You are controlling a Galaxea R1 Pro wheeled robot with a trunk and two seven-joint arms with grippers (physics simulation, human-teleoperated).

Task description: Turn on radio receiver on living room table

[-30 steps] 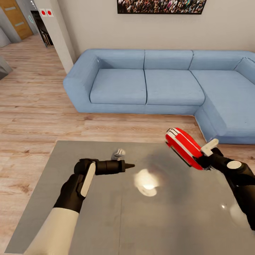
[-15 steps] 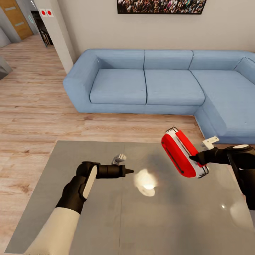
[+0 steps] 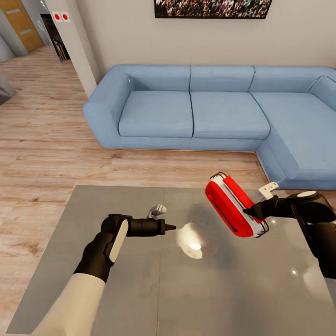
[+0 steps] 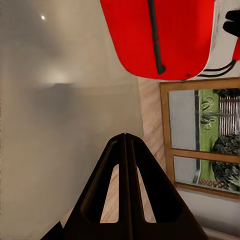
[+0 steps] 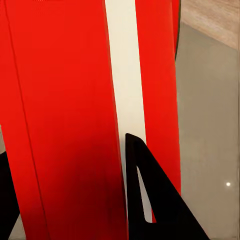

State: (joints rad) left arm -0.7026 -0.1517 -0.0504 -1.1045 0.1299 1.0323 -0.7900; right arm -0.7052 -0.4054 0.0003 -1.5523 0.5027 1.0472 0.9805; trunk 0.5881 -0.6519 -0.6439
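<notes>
Radio receiver point(image 3: 231, 210) pinched, tilted, by right gripper point(image 3: 249, 213) above table point(image 3: 116, 289); left gripper point(image 3: 170, 227) at its 9 o'clock, jaws pressed together.

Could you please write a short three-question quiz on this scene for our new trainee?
1. True or false: the radio receiver rests flat on the table.
2. Which tool holds the radio: A) left tool B) right tool?
3. Fill in: the left tool's fingers are ____.

Key: 1. False: it is held up, tilted, above the table. 2. B. 3. Closed together, holding nothing.
</notes>
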